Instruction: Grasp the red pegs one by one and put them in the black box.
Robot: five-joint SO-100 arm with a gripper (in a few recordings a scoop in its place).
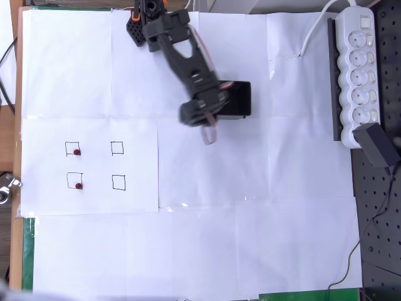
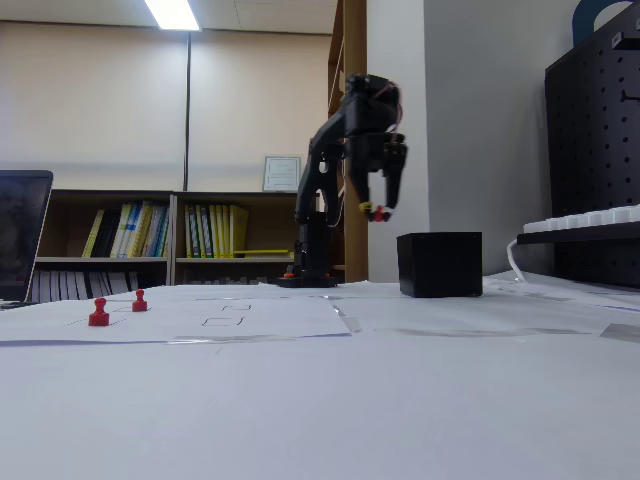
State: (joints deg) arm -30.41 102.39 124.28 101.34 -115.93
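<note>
The table (image 1: 250, 251) is covered with white paper sheets and takes up most of the overhead view. The black arm (image 1: 182, 53) reaches down from the top centre of that view. In the fixed view it stands at centre, raised well above the surface. The black box (image 1: 241, 99) sits just right of the arm's wrist in the overhead view; in the fixed view it rests on the table right of centre (image 2: 440, 264). The pincer (image 2: 378, 211) hangs in the air up and left of the box, clenched on a red peg (image 2: 379, 213). Two more red pegs (image 1: 77, 152) (image 1: 78, 185) stand at the drawn squares (image 1: 117, 148) in the left middle of the overhead view.
</note>
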